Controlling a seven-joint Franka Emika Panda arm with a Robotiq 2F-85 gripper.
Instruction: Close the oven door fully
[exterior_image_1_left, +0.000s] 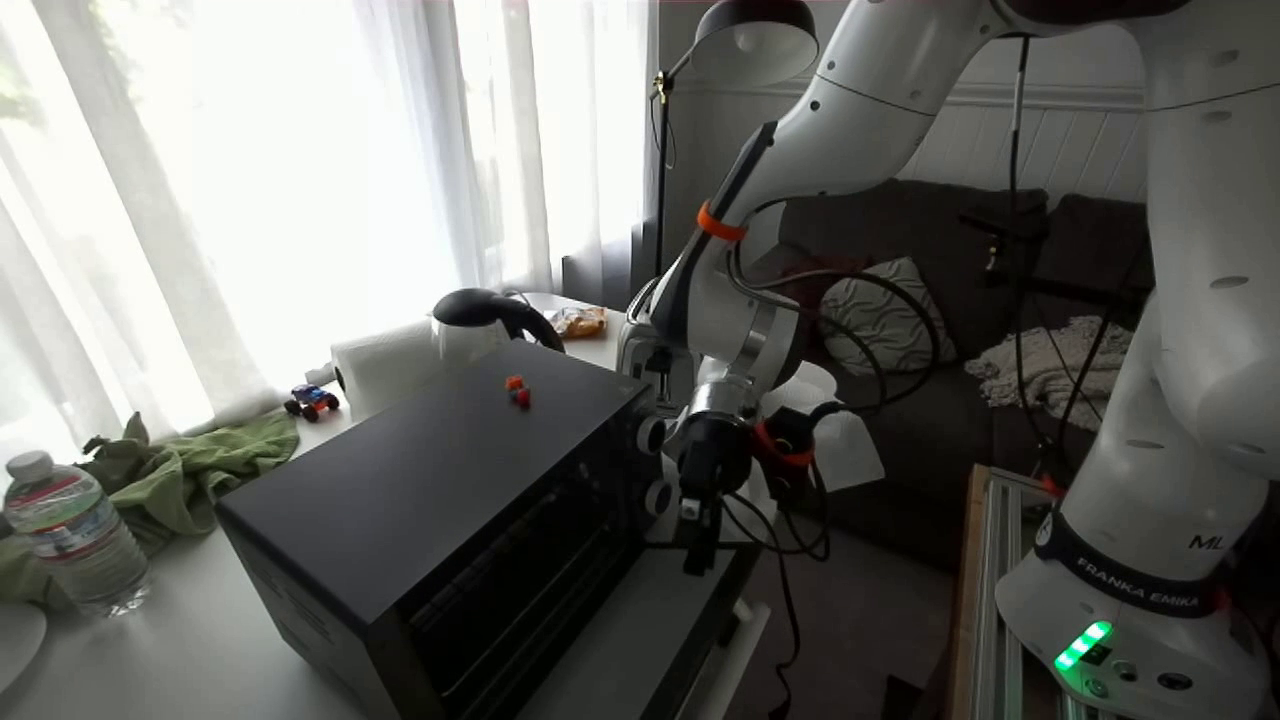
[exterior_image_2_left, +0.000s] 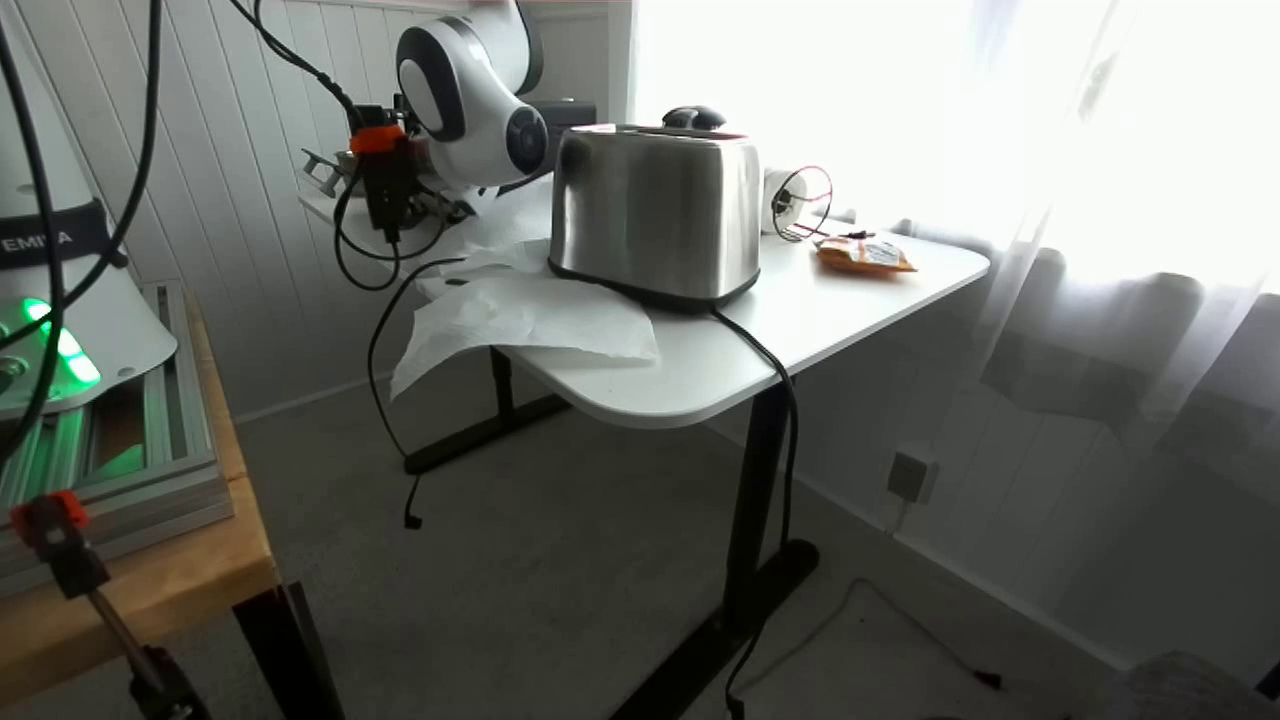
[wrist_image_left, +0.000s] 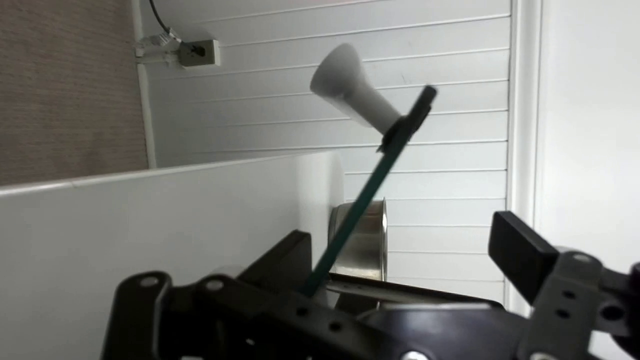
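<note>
Fingers (wrist_image_left: 522, 255) apart in wrist view, lowered oven door (exterior_image_1_left: 630, 630) plain in an exterior view.

Glare through curtains (exterior_image_1_left: 330, 180) (dim floor (exterior_image_2_left: 530, 570)).

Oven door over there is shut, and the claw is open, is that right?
Not quite: the oven door is lowered wide open, not shut, as an exterior view shows. The claw is open, as you said.
</note>
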